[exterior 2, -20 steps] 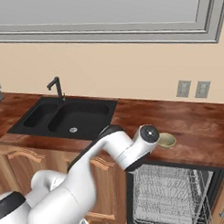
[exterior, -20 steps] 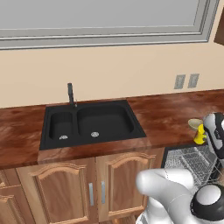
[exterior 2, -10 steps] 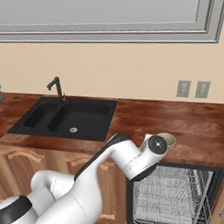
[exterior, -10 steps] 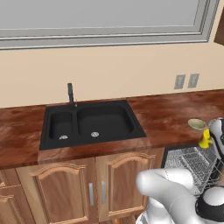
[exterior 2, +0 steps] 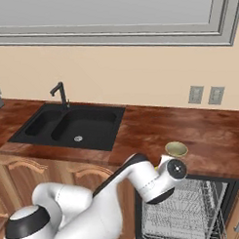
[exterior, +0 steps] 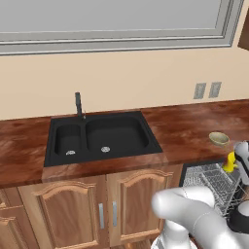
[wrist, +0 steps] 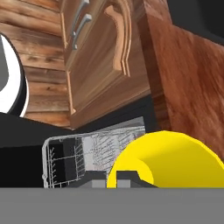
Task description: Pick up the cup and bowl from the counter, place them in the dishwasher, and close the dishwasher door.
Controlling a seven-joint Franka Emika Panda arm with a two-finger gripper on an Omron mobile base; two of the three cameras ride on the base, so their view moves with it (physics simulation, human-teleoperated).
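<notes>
My gripper (exterior: pixel 235 161) is shut on the bright yellow cup (exterior: pixel 228 163) and holds it at the counter's front edge, above the grey wire rack (exterior: pixel 212 181) of the open dishwasher. In the hand view the cup (wrist: pixel 173 161) sits low and to the right, right by my gripper (wrist: pixel 111 178), with the rack (wrist: pixel 89 153) beyond it. The black dishwasher door (wrist: pixel 24 151) lies open beside the rack. The olive-tan bowl (exterior: pixel 219 138) rests on the reddish-brown counter (exterior: pixel 185 129) just behind the cup. From the right base view the bowl (exterior 2: pixel 176 148) shows behind my wrist.
A black double sink (exterior: pixel 99 138) with a dark faucet (exterior: pixel 78 104) is set into the counter to the left. Light wood cabinet doors (exterior: pixel 102 209) run below it. Two wall outlets (exterior: pixel 206 90) sit above the counter.
My arm has carried the cup rightward and downward, from over the counter near the bowl to over the dishwasher rack. The bowl has stayed put.
</notes>
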